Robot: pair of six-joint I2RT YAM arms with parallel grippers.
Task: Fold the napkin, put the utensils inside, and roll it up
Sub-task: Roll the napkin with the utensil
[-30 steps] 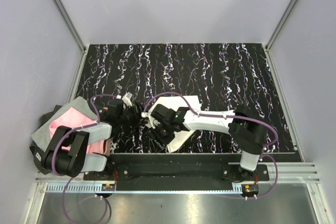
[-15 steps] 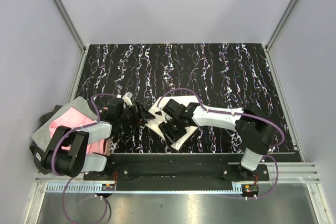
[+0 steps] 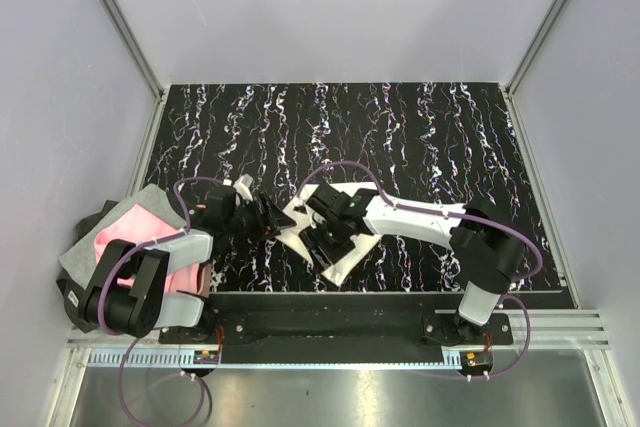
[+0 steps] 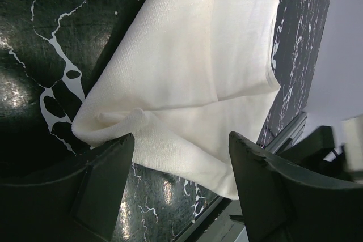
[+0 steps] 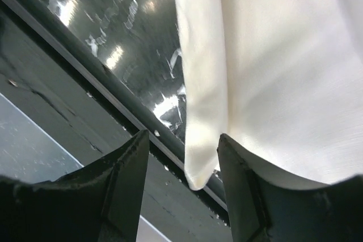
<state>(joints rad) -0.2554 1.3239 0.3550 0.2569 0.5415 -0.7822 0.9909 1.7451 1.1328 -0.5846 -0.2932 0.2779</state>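
Observation:
The cream napkin (image 3: 342, 262) lies folded near the table's front edge, largely covered by my right arm in the top view. My left gripper (image 3: 272, 217) stands open at its left corner. In the left wrist view the napkin (image 4: 198, 55) fills the upper frame, and its rumpled near edge lies just ahead of the open left gripper (image 4: 180, 140). My right gripper (image 3: 330, 237) hovers over the cloth. In the right wrist view a napkin (image 5: 283, 55) corner hangs between the spread fingers of the right gripper (image 5: 182, 137), ungripped. The utensils are out of view.
A pink and grey cloth (image 3: 130, 232) is bunched at the table's left edge beside the left arm's base. The dark front rail (image 5: 85, 66) of the table runs just under the napkin's hanging corner. Grey walls enclose the marbled black table (image 3: 420, 137).
My right gripper has shifted right and a little back over the napkin, exposing the cloth's left corner. Its jaws have widened slightly. The left gripper has hardly moved.

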